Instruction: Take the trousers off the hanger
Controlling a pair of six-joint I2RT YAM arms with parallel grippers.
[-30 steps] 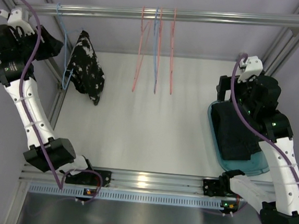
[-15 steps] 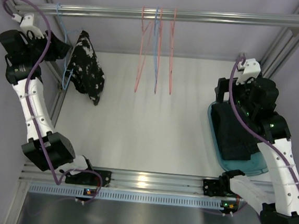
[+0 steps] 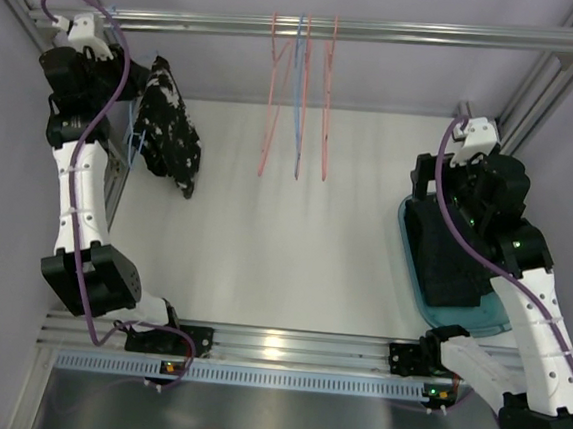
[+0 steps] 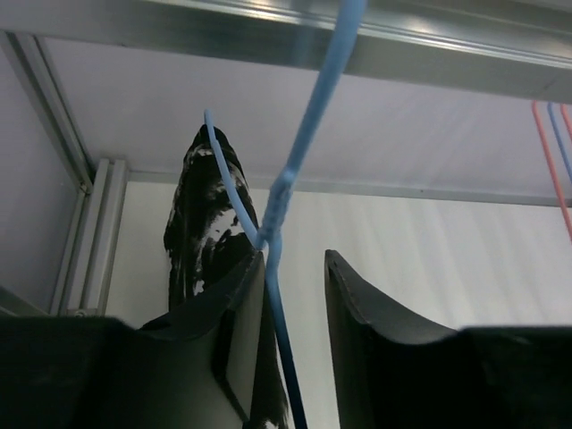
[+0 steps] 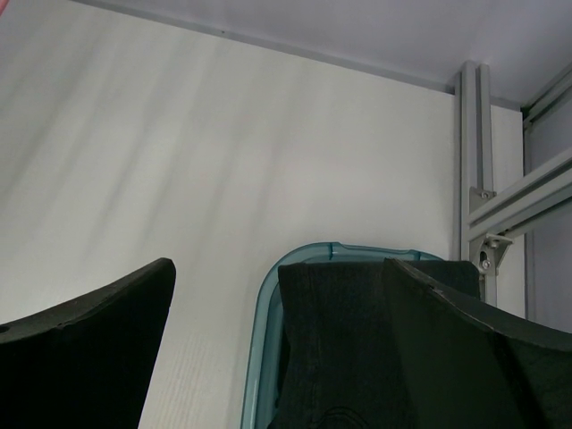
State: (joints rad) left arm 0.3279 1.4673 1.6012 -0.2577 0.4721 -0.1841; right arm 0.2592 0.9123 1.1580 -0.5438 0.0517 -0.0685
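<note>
Two trousers: the printed pair [image 4: 201, 223] hangs on one blue hanger [image 4: 308, 116] just beyond the left claw [image 4: 295, 259], parted around its wire. The plain pair [image 5: 340, 340] fills one tub [image 5: 255, 393] under the wide-open right claw [image 5: 279, 264].

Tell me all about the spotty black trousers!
The spotty trousers are small, limp black cloth with white blotches. They hang bunched on a thin blue hanger hooked over the metal rail at the far left. The left gripper straddles the hanger's wire right beside them.
</note>
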